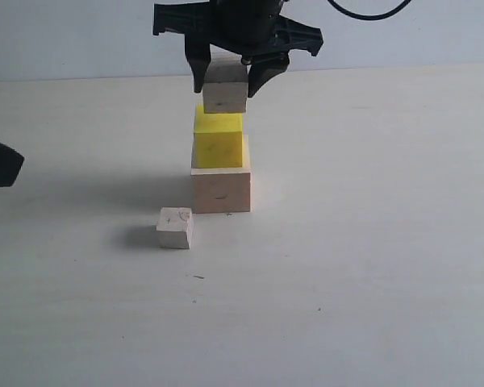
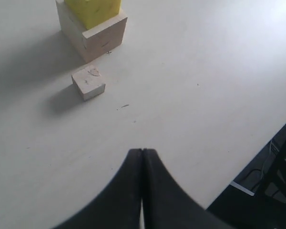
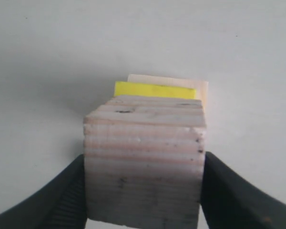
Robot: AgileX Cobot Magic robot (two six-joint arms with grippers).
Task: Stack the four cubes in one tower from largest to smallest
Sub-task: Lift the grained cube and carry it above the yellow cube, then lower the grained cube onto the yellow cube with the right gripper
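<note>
The largest pale wood cube stands on the table with the yellow cube on top of it. My right gripper is shut on the medium wood cube, which hangs just above the yellow cube. In the right wrist view the medium wood cube fills the space between the fingers, with the yellow cube and the largest cube showing beyond it. The smallest wood cube lies on the table in front of the stack, to its left. My left gripper is shut and empty, away from the smallest wood cube.
The left arm's dark tip shows at the exterior view's left edge. The white table ends at an edge close to the left gripper, with dark floor beyond.
</note>
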